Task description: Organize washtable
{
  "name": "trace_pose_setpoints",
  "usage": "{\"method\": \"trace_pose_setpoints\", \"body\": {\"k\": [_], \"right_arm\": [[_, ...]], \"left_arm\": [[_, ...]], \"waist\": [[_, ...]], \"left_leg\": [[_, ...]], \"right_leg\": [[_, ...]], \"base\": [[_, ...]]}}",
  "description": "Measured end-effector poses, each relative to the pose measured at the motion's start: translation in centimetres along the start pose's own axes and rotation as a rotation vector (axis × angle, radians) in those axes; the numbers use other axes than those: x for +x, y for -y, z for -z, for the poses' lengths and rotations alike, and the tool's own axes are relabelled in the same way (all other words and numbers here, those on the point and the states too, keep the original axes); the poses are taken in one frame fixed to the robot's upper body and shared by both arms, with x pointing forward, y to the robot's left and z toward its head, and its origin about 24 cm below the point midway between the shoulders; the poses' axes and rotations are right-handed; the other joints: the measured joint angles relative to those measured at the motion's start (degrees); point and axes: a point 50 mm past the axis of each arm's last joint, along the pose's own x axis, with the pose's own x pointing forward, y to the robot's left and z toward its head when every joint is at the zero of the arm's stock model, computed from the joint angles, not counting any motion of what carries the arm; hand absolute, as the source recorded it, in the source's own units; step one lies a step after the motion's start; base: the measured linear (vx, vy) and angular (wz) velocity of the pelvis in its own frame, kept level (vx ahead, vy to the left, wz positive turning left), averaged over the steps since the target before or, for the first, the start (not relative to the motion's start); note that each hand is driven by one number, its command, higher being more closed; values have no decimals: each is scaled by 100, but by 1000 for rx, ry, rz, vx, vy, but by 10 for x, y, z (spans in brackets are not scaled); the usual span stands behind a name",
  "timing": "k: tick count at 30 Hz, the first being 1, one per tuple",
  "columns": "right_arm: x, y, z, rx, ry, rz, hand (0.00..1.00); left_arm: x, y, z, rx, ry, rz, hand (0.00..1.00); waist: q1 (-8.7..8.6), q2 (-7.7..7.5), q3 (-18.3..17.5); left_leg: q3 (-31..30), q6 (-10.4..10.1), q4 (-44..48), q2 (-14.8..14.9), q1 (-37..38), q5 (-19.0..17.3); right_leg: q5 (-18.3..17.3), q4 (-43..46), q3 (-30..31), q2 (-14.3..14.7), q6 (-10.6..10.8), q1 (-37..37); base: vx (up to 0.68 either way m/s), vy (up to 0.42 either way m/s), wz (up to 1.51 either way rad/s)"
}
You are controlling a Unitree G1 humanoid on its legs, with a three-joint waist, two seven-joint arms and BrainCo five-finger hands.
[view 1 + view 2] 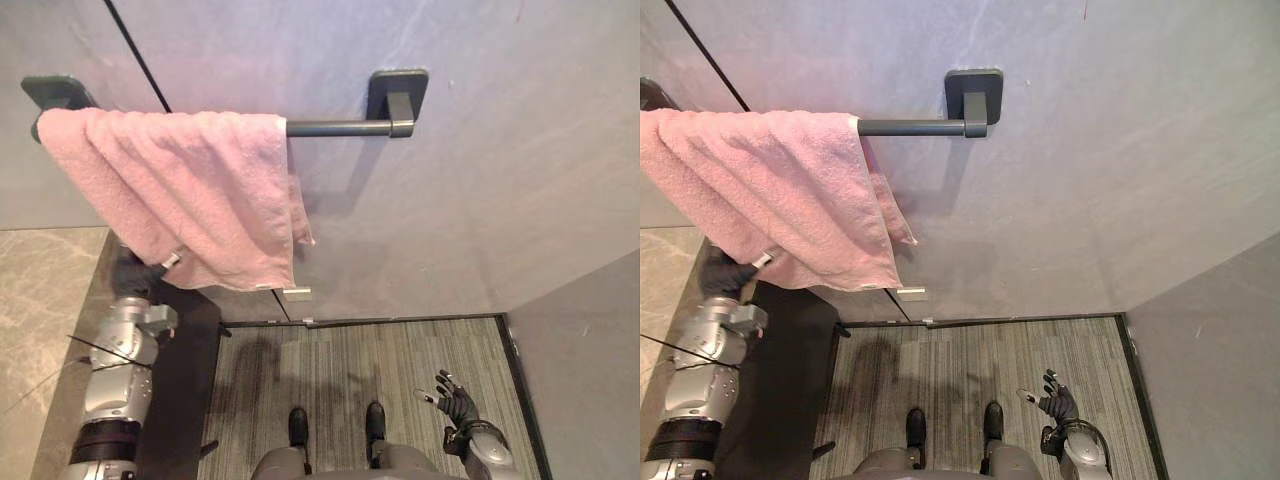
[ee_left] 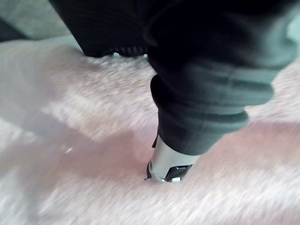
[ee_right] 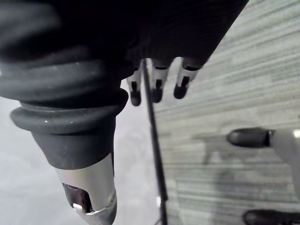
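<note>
Left arm raised toward the towel bar [image 1: 345,127]: the left hand [image 1: 135,272] sits at the lower corner of the pink towel [image 1: 180,190], below the bar's left end, with its dark ribbed cover against the hanging edge. In the left wrist view the thumb [image 2: 168,164] rests tip-first on the pink pile; whether the hand grips the cloth cannot be told. The towel is draped over the left part of the bar, and its folds hang slanted, leaving the bar's right end and mount bare. The right arm hangs low, well below the bar's right end, with the right hand [image 1: 458,402] spread and relaxed over the floor, holding nothing. The bar is fixed to a smooth grey wall [image 1: 480,180] crossed by a dark seam [image 1: 140,55]. Below the bar lies a grey striped carpet [image 1: 400,350]. Below the bar's left end is a pale veined stone surface [image 1: 40,290].
</note>
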Motion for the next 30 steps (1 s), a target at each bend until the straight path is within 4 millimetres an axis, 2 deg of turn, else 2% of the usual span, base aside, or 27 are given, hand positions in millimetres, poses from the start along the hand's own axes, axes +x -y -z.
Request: {"method": "trace_pose_setpoints", "body": {"k": [4, 9, 10, 15, 22, 26, 27, 29, 30], "right_arm": [[2, -3, -3, -13, 1, -13, 0], [2, -3, -3, -14, 0, -13, 0], [2, -3, -3, -15, 0, -12, 0], [2, -3, -3, -15, 0, -10, 0], [1, -3, -6, -12, 17, -5, 0], [-1, -7, -42, -17, 177, -26, 0], [-2, -7, -55, -25, 230, -38, 0], [-9, -7, -94, -47, 393, -70, 0], [-11, -7, -105, -48, 436, -86, 0]], "left_arm": [[-2, 17, 9, -11, -33, 82, 0], [-3, 22, 14, -12, -52, 86, 0], [-3, 22, 14, -12, -52, 81, 100], [-5, 24, 18, -75, -52, -15, 100], [-2, 0, 9, -95, -11, -176, 100], [2, -17, -4, -86, 41, -241, 100], [4, -20, -8, -81, 54, -249, 100], [10, -25, -20, -67, 94, -255, 100], [11, -27, -23, -56, 101, -253, 100]], "waist": [[-51, 3, 70], [-148, 1, 71], [-147, 1, 71], [-146, 1, 71], [-147, 1, 71], [-134, 2, 70], [-126, 1, 70], [-88, -1, 68], [-76, -3, 67]], "left_leg": [[71, 15, 0, -9, 28, -11], [74, 27, 0, -14, 28, -20], [73, 27, 1, -15, 28, -20], [66, 27, 1, -26, 33, -20], [70, 29, 1, -25, 91, -19], [73, 27, 0, -6, 126, -20], [74, 26, 0, -6, 124, -20], [98, 25, 0, -5, 133, -20], [119, 25, 1, -3, 139, -20]], "right_leg": [[16, -6, 84, 0, 11, -6], [19, -19, 93, 1, 14, -5], [21, -22, 92, 2, 14, -4], [27, -31, 86, -1, 16, 12], [133, -190, 85, 0, 3, 139], [149, -207, 113, 1, 1, 167], [149, -211, 120, 0, 1, 166], [155, -211, 146, 1, 0, 165], [159, -211, 162, 2, 0, 164]], "base": [[-6, 9, -12], [1, 2, -1], [0, 0, 0], [0, 0, 0], [0, 0, 0], [-10, 0, -2], [0, 0, 0], [-22, 9, -5], [-12, 12, -13]]}}
